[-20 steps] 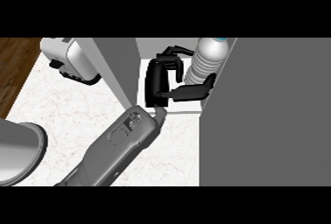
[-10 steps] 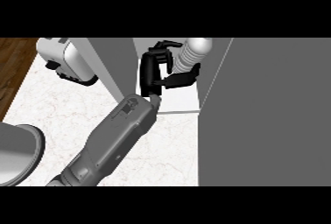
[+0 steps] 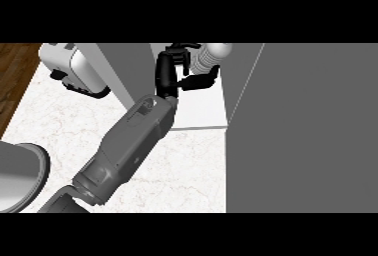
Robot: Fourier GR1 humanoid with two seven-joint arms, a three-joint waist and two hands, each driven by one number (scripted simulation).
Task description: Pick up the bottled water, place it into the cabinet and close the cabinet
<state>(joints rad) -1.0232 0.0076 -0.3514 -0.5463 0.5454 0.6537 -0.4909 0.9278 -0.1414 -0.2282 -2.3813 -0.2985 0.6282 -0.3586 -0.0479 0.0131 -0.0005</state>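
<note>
The left hand point(image 3: 171, 70) is at the top of the view, at the end of a grey forearm point(image 3: 125, 150) that goes up from the lower left edge across the white marbled tabletop point(image 3: 184, 165). Its fingers and thumb are spread beside the bottle point(image 3: 210, 56), so the hand is open; the thumb shows on the lower side of the bottle and the fingers on the upper side. The bottle is pale with ribs, and only a part of it is visible beside the hand. It is loose inside the opening of the cabinet point(image 3: 129, 65), above the white shelf point(image 3: 203, 107), between the grey left wall and the grey door point(image 3: 303, 130), which is open and fills the right part of the view. I cannot tell if the bottle touches the shelf. To the left of the cabinet a white toaster point(image 3: 74, 67) is on the tabletop, and a grey round object point(image 3: 18, 175) shows at the left edge. The right hand is not visible.
</note>
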